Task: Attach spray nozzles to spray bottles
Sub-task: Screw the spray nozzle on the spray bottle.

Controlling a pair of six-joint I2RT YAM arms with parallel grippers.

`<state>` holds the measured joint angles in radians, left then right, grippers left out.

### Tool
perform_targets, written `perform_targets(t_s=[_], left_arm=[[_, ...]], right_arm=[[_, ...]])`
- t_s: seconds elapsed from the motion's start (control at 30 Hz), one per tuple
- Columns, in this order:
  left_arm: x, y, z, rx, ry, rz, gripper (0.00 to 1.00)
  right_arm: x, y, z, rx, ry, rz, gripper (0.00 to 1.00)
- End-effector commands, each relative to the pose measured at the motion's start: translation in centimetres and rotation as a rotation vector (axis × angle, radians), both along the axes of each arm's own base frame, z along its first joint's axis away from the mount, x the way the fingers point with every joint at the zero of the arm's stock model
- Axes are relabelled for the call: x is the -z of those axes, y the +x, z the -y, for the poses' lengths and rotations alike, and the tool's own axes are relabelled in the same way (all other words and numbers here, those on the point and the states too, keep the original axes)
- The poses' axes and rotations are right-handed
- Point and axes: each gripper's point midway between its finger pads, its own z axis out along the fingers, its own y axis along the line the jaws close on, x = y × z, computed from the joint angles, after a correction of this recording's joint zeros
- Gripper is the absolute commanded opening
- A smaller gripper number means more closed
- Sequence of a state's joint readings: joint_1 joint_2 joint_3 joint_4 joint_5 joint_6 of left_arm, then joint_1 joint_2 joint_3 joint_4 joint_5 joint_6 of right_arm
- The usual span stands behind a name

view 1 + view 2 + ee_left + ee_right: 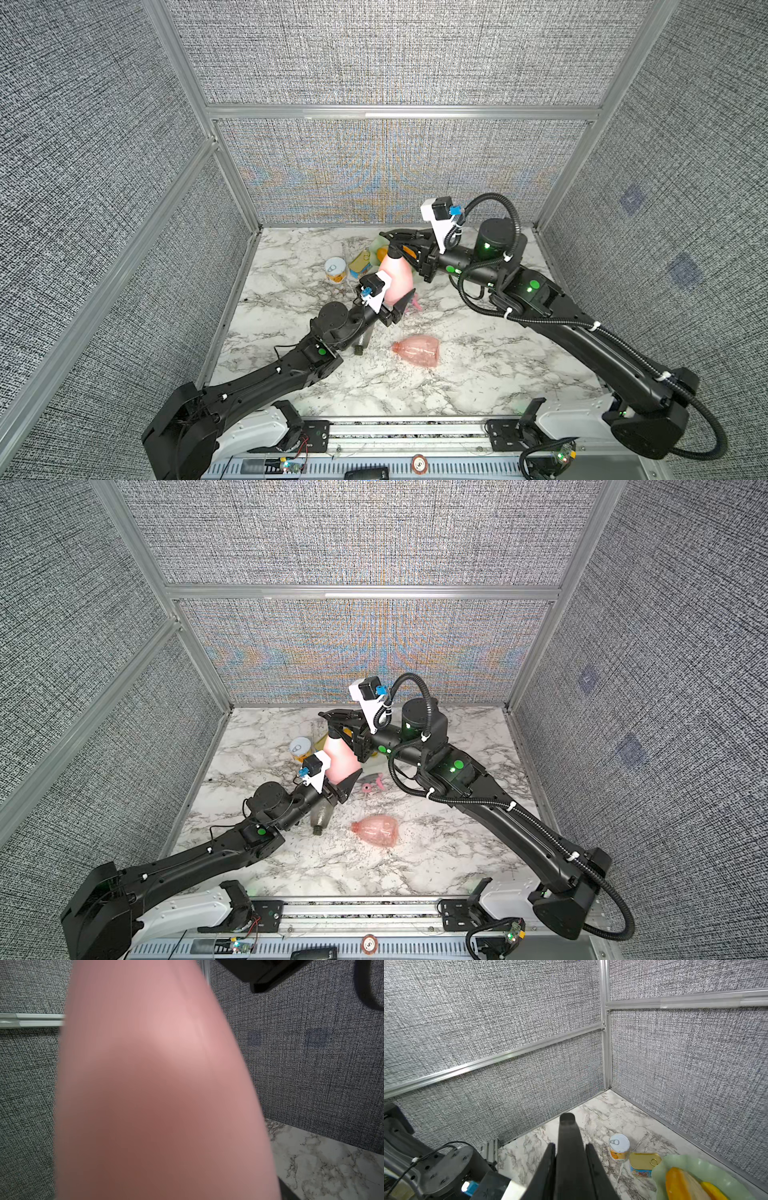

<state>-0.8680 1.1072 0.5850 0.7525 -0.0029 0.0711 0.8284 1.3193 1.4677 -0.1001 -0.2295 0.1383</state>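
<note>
Grip: the right gripper (570, 1145) was pressed onto the black spray nozzle (568, 1126), which stuck out between both fingers.
Other grip: the left gripper (397, 305) was closing around the lower body of the pastel pink bottle (397, 272); this bottle filled most of the left wrist view.
Place: the black nozzle sat at the top of the pink bottle's neck, above the far middle of the marble table (478, 374).
Step in hand: by my judgement, fitting of the first nozzle, its collar being set onto the neck.
Doubt: the neck was small and half covered in both top views, so I could not tell if the thread had caught.
Next move: the nozzle needed to stay in line with the neck and be turned, while the left gripper held the bottle firm.
Right arm: reached across to the far side, forearm almost level, wrist pointing toward the robot's left.
Left arm: lay low and stretched forward, wrist lifted toward the bottle.
Waiting: the clear pink bottle (417, 351) lay on its side near the middle; the smoky grey bottle (321, 816) lay partly under the left arm; the grey-and-pink nozzle (372, 782) lay just beside the left gripper.
Not for the task: a round can (336, 270), a flat tin (359, 264) and a green plate (658, 1169) stood at the far side.
</note>
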Motion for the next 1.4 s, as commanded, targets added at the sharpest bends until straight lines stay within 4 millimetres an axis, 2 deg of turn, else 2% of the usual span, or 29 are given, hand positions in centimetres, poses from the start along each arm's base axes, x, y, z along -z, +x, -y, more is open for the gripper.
perform_targets(t_s=[0.0,0.17,0.3,0.53,0.73,0.87,1.2,1.37], left_arm=[[-4.0,0.2,-1.0,-0.050,-0.103,0.094,0.73],[-3.9,1.2,-1.7,-0.129,-0.072,0.115,0.72],[-3.9,1.8,-2.2,-0.184,-0.057,0.131,0.71],[-3.8,2.6,-3.3,-0.269,-0.050,0.153,0.71],[-3.5,3.1,-3.7,-0.317,-0.032,0.172,0.70],[-3.1,3.4,-3.8,-0.340,-0.009,0.177,0.70],[-2.5,3.2,-3.3,-0.307,0.000,0.176,0.70],[-2.1,3.1,-3.0,-0.287,0.001,0.171,0.71]], right_arm=[[6.2,0.7,0.7,0.106,-0.226,-0.106,0.23],[6.6,2.0,1.2,0.305,-0.263,-0.116,0.21],[6.5,2.1,0.8,0.402,-0.276,-0.104,0.21],[5.4,2.5,0.5,0.581,-0.209,-0.100,0.22],[5.5,2.9,-1.1,0.650,-0.183,-0.117,0.22],[5.6,2.9,-1.6,0.651,-0.156,-0.140,0.27],[0.4,1.3,-0.7,0.579,-0.093,-0.080,0.44],[-1.2,0.7,-0.1,0.567,-0.089,-0.046,0.52]])
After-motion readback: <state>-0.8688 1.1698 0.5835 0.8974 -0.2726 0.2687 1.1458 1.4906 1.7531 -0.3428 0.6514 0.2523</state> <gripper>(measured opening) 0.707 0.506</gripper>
